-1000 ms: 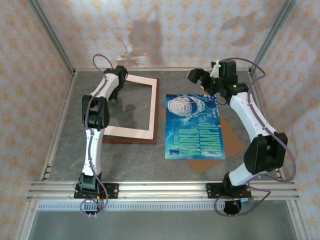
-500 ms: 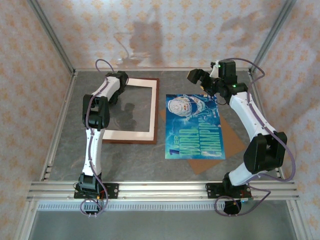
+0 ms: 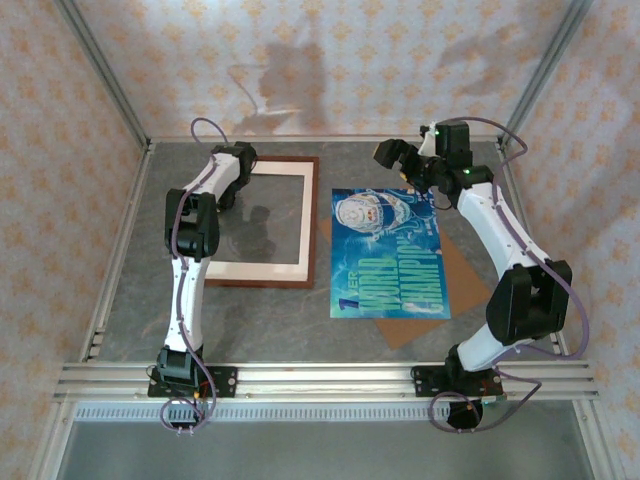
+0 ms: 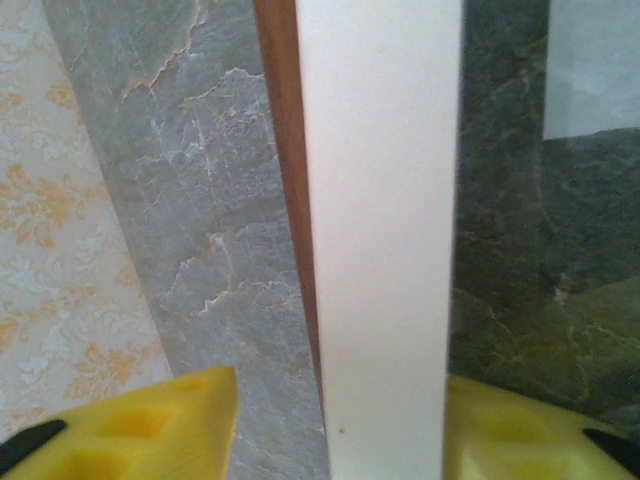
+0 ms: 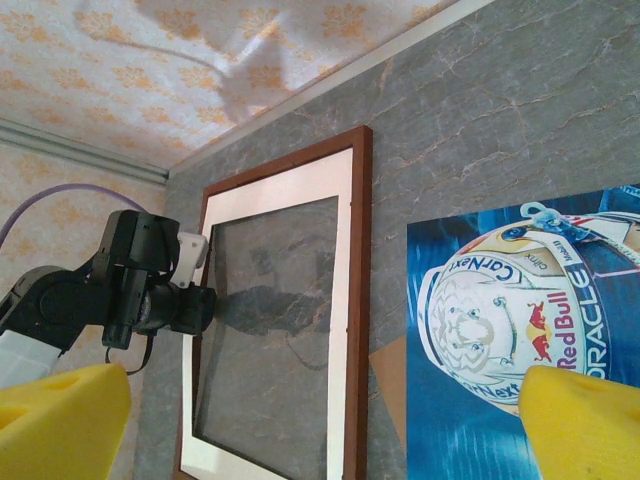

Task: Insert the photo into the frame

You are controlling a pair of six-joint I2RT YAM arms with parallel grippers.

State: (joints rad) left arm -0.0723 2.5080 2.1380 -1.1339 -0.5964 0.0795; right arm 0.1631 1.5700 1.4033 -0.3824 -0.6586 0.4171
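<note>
The photo is not yet in the frame. It lies face up on the grey marble-patterned table, just right of the frame, resting on a plain brown backing board that juts out from under it. The frame lies flat on the left with its cream mat showing and its opening empty. The left gripper straddles the frame's left rail with its yellow fingers spread. One finger stands clear of the moulding, so it seems to be clamping nothing, though contact on the mat side is hard to judge. The right gripper hovers wide open and empty above the photo's far edge. The step in hand looks like the left gripper settling the mat in the frame. Next, the right fingers need to catch the thin glossy sheet by an edge, carry it left and square it over the opening.
</note>
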